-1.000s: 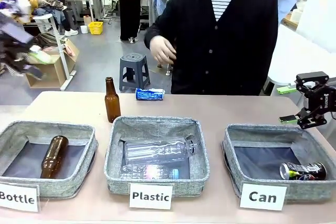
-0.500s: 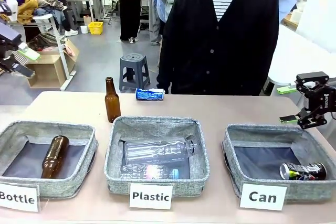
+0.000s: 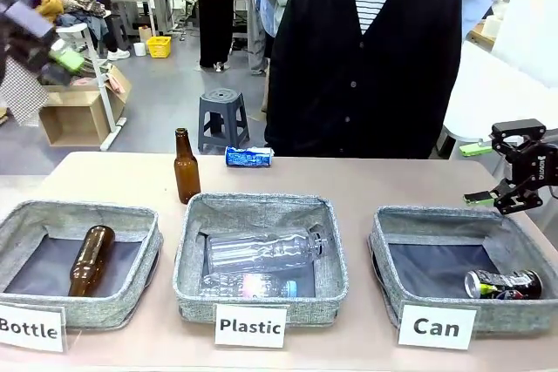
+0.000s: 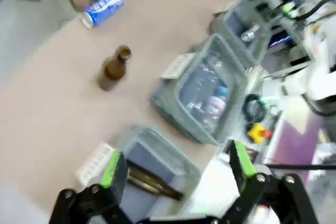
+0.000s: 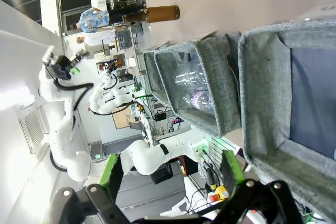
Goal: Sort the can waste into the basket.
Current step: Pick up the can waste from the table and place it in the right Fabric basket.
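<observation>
Far across the desk (image 3: 392,182) the blue can (image 3: 248,157) is lying; the left gripper (image 4: 176,161) and right gripper (image 5: 169,167) are both gaping, empty.

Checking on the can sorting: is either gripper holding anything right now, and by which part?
Nothing is held. The left gripper and the right gripper are both open and empty; the blue can lies untouched on the table.

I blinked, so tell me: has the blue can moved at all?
No. The blue can lies where it was, right of the standing bottle, before the stool.
</observation>
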Motion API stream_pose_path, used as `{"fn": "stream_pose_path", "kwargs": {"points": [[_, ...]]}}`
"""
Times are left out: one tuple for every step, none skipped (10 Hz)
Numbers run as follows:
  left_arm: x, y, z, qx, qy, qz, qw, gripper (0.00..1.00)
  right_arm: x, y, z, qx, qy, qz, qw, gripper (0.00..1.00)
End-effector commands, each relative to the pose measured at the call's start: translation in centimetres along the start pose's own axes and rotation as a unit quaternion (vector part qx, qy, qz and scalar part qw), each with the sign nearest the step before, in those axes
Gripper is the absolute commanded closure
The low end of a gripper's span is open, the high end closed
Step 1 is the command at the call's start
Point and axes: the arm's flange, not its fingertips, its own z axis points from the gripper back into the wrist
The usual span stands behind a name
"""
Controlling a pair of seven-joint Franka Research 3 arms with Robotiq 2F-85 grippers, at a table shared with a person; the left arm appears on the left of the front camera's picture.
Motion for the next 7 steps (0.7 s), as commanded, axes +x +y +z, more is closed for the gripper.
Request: {"fn": "stream_pose_path", "kwargs": {"points": [[6.5, 2.6, -1.9, 0.05, 0.035, -0.106, 0.992, 0.0, 0.0, 0.1, 0.0, -0.001, -0.001, 0.004, 1.0, 0.0], [8.7, 2.8, -4.3, 0.048, 0.064, -0.145, 0.986, 0.0, 0.0, 0.1, 0.0, -0.001, -0.001, 0.004, 1.0, 0.0], [11.0, 2.9, -7.4, 0.065, 0.084, -0.19, 0.976, 0.0, 0.0, 0.1, 0.0, -0.001, -0.001, 0.004, 1.0, 0.0], [12.7, 2.4, -10.0, 0.105, 0.092, -0.24, 0.961, 0.0, 0.0, 0.1, 0.0, -0.001, -0.001, 0.004, 1.0, 0.0], [14.5, 1.6, -12.3, 0.117, 0.1, -0.285, 0.946, 0.0, 0.0, 0.1, 0.0, -0.001, -0.001, 0.004, 1.0, 0.0], [16.1, 0.4, -14.4, 0.134, 0.099, -0.328, 0.93, 0.0, 0.0, 0.1, 0.0, -0.001, -0.001, 0.004, 1.0, 0.0], [17.6, -0.7, -16.5, 0.159, 0.092, -0.365, 0.913, 0.0, 0.0, 0.1, 0.0, -0.001, -0.001, 0.004, 1.0, 0.0]]}}
